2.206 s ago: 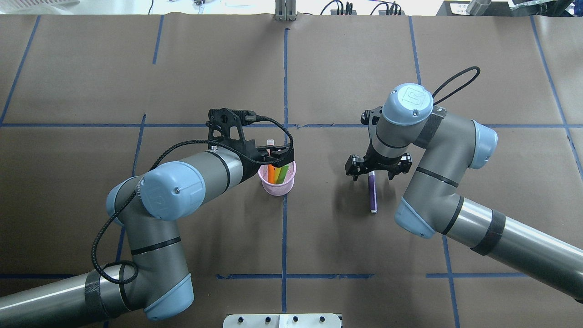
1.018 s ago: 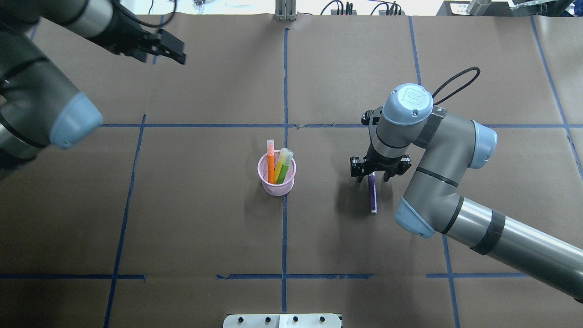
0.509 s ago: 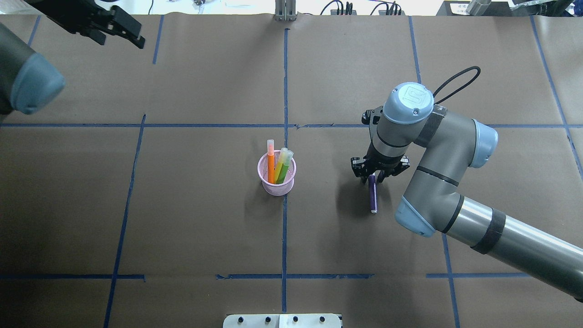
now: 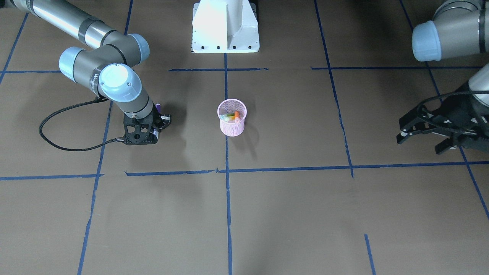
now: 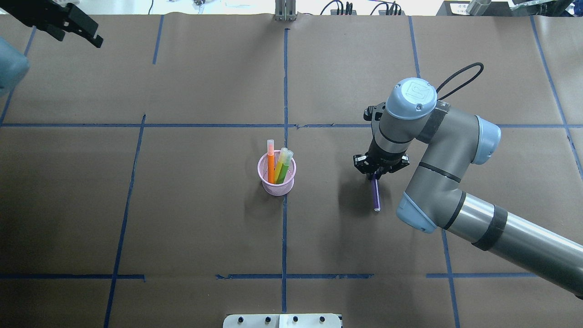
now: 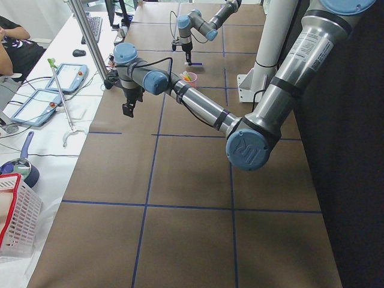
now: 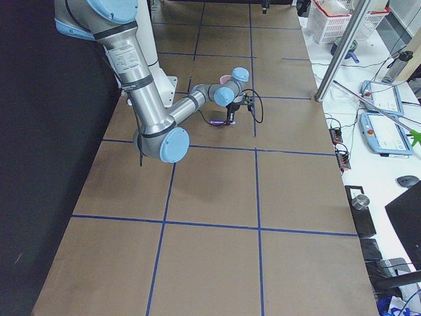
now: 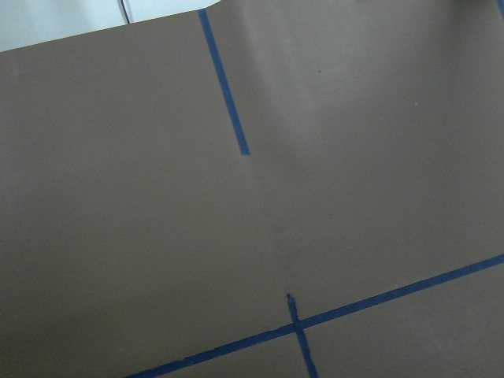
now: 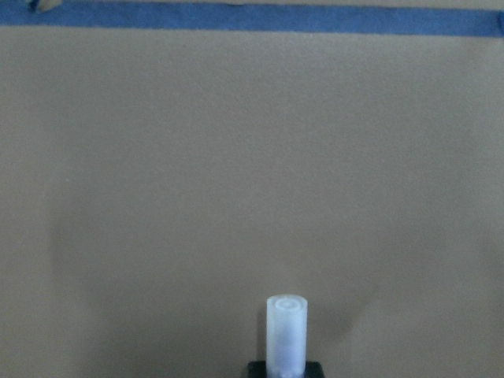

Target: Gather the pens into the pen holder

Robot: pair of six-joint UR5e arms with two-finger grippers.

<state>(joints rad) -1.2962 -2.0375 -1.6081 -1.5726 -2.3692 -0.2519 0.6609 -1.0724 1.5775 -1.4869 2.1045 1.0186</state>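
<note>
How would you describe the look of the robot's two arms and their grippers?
The right arm and left arm are grey and silver tubes with light blue joint caps; one right cap bears a round logo. Black bands wrap the right arm, and a black cable loops beside it. The right gripper and left gripper are black.

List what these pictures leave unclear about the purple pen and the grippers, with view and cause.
- Overhead: the right gripper covers the held end of the purple pen; whether its free end touches the table is unclear.
- Right wrist: only the whitish cap shows; fingers mostly out of frame.
- Overhead: left gripper partly cut by the top edge.
- Side views: contents of the pen holder too small.
</note>
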